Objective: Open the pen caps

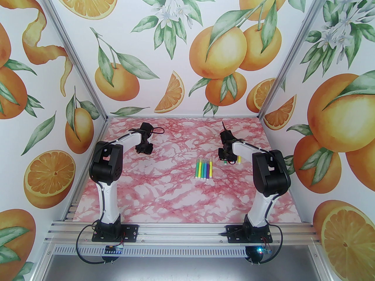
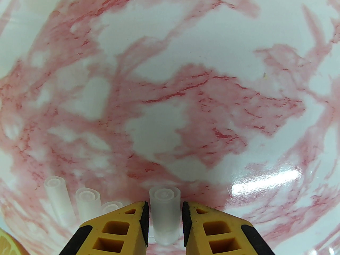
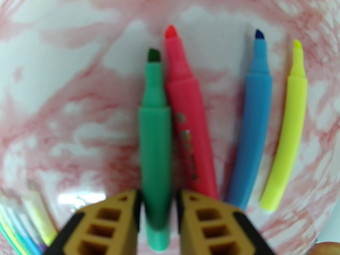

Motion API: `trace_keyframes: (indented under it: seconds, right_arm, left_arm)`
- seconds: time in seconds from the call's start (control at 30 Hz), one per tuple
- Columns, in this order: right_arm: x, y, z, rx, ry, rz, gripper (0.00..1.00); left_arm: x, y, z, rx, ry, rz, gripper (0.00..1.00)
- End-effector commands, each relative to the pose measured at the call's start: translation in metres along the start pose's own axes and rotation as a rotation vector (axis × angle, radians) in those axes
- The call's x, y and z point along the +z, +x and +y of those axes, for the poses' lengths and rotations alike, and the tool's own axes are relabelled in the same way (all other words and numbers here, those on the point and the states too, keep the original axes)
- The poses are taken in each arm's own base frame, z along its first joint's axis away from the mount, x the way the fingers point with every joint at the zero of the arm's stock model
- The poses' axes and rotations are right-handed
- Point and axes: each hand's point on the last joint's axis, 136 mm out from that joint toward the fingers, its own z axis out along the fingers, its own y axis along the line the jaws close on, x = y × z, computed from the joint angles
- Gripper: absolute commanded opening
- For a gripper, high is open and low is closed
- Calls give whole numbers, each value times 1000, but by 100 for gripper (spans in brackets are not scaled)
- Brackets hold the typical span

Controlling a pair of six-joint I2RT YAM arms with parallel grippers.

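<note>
At each wrist view's lower centre, jaws stand parted: left around a clear cap (apparently sorted among other caps), right around the uncapped green marker.

Left pincer, right pincer, both ajar

Print along the pink marker is too blurred to read.

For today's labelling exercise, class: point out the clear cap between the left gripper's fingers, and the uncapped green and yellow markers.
clear cap [image 2: 164,214], left wrist view, middle of its side.
green marker [image 3: 155,142], right wrist view, mid-barrel.
yellow marker [image 3: 291,131], right wrist view, mid-barrel.
</note>
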Motion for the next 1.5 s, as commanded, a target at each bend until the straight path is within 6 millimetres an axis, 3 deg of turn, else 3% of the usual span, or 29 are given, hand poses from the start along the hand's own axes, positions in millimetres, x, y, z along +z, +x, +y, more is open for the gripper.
trace_keyframes:
  seconds: [0.0, 0.2, 0.4, 0.6, 0.67, 0.73, 0.9, 1.13, 1.3, 1.47]
  right_arm:
    - [-8, -5, -3, 0, 5, -8, 30]
    - [-32, -13, 3, -14, -32, -73, 36]
    - [-57, -8, 14, -34, -78, -118, 40]
    - [-69, 9, 36, -61, -158, -113, 43]
    - [-75, 26, 55, -83, -216, -94, 44]
    - [-77, 34, 63, -94, -241, -88, 44]
    - [-78, 50, 79, -122, -294, -57, 45]
    - [-68, 60, 81, -128, -297, -24, 43]
    - [-57, 66, 84, -120, -310, 5, 41]
    - [-48, 73, 85, -107, -308, 27, 40]
  left_arm:
    - [-13, 1, -13, -2, 95, -26, 31]
    - [-50, -17, -20, -8, 155, -136, 46]
    - [-83, -27, -34, -5, 246, -251, 58]
    - [-106, -29, -62, 8, 415, -340, 64]
    - [-119, -31, -83, 6, 526, -405, 65]
    - [-126, -32, -92, 7, 564, -449, 66]
    - [-129, -26, -111, 40, 608, -500, 70]
    - [-140, -19, -131, 99, 632, -547, 71]
    - [-145, -19, -131, 102, 616, -578, 71]
    - [-136, -18, -124, 84, 566, -557, 71]
